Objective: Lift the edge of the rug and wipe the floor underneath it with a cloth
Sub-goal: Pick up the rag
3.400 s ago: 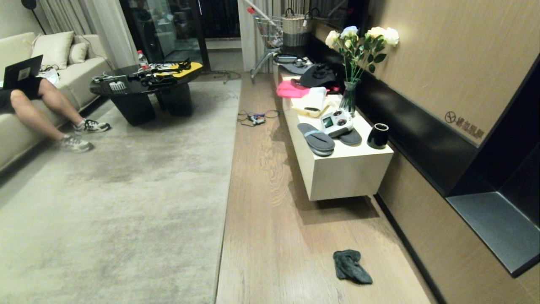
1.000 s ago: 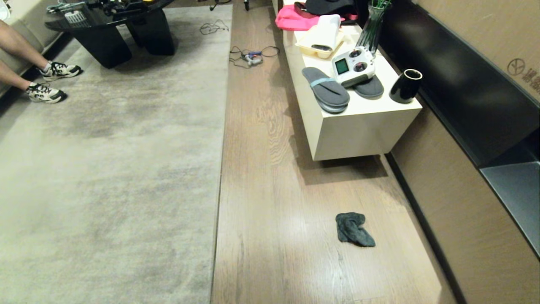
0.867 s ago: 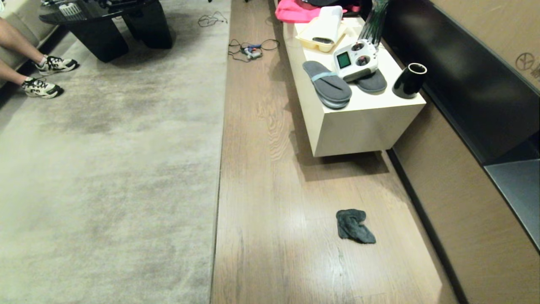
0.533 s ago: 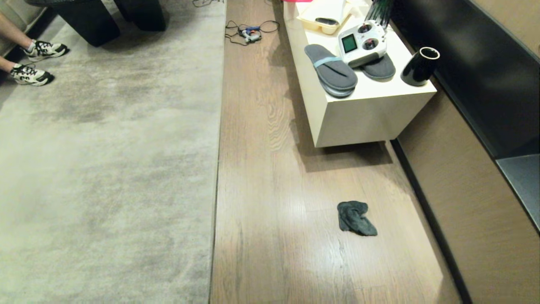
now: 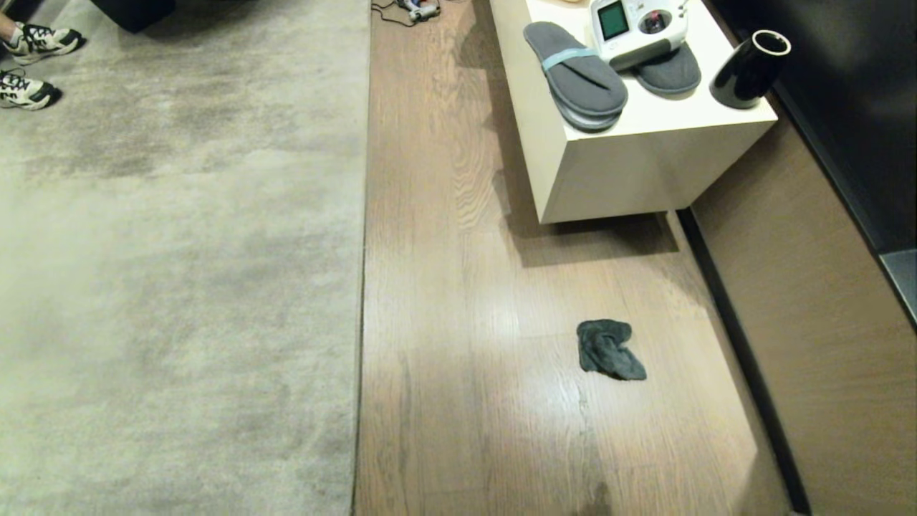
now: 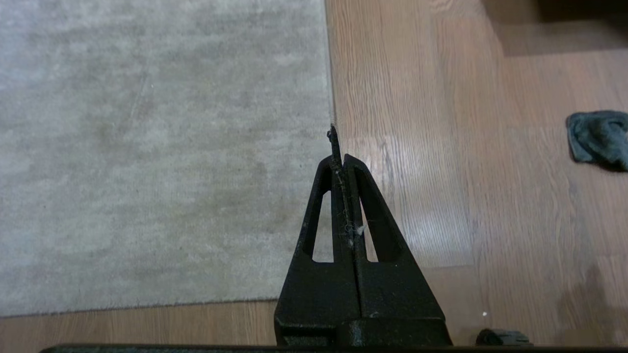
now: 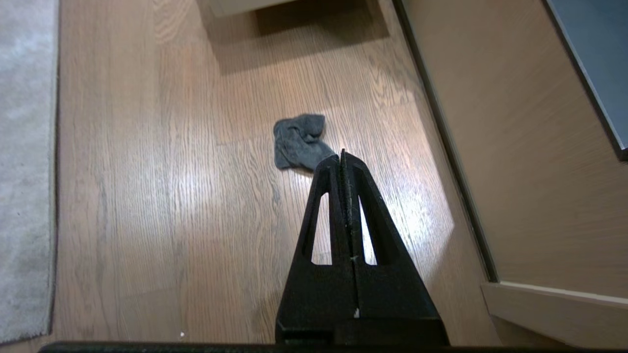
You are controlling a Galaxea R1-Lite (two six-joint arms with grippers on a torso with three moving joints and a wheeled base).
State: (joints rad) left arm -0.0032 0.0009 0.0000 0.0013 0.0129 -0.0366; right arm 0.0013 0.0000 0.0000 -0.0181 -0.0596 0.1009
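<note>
In the lower right of the head view, the cloth [image 5: 610, 350] lies crumpled on the floor [image 5: 466, 301], well apart from the rug edge [image 5: 360, 287], which runs as a straight line from top to bottom just left of the frame's middle. Neither arm shows in that view. The left wrist view has the left gripper [image 6: 335, 135] hanging above the border where rug meets planks, its fingers pressed together with nothing between them. The right gripper [image 7: 342, 156] hangs over the floor with its tip lined up near the rag's lower corner, likewise pinched together and empty.

The rag looks soft, light and floppy; I'd expect it to bunch into whatever shape the fingers squeeze. The raised, folded hump at its upper part seems the best place to pinch, since the flat tail towards the lower right of the head view hugs the glossy boards and may slide away.

The rug is another matter. It is very large, so only a strip of its border should come up, and the pile will likely drag and sag. The edge lies flat against the planks, so a finger would have to slip under the thin border first. A white cabinet [image 5: 645, 158] with grey slippers [image 5: 580, 75] stands in the upper right, clear of both.
</note>
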